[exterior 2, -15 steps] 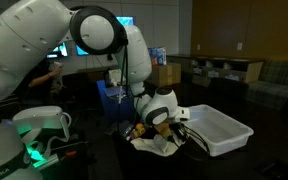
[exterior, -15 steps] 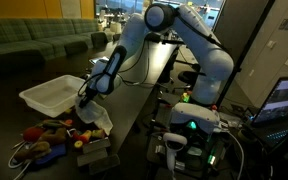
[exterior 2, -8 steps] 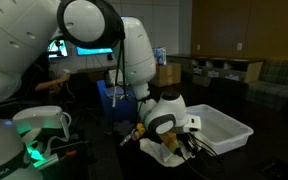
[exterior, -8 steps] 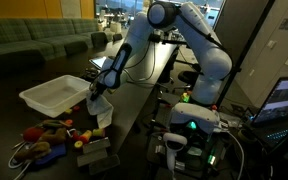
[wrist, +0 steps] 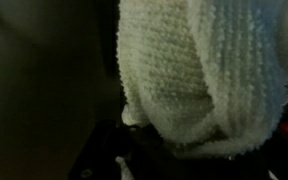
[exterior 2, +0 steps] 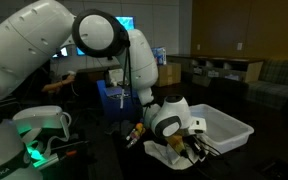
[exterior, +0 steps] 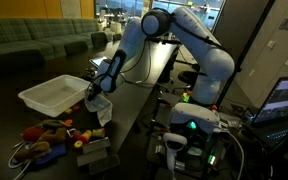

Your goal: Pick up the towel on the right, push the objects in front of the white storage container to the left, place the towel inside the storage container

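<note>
I hold the fingers clamped on the white towel, which hangs left of centre beside the white container.

Panda arm stretches out from its base w/ elbow high, forearm sloping down to the gripper. In an exterior view the wrist sits low and bent, gripper aimed downward, jaws clamped on a white towel hanging beneath.
</note>
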`<action>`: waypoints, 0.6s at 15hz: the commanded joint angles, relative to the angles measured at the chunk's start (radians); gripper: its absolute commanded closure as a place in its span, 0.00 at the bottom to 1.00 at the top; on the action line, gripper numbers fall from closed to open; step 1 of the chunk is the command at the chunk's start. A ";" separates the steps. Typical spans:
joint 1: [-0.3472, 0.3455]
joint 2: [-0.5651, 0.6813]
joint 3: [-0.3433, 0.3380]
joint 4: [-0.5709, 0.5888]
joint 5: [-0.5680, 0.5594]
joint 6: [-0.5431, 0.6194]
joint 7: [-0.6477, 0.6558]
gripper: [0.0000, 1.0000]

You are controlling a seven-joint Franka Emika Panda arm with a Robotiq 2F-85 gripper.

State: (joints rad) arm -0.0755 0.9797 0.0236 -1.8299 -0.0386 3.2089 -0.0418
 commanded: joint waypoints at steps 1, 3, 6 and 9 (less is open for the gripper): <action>0.051 0.054 -0.024 0.087 0.033 0.011 0.042 0.97; 0.059 0.062 -0.013 0.100 0.040 0.008 0.052 0.97; 0.072 0.062 0.003 0.099 0.044 0.006 0.064 0.97; 0.086 0.056 0.024 0.087 0.047 0.007 0.078 0.97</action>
State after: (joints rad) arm -0.0095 1.0259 0.0319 -1.7591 -0.0145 3.2077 0.0194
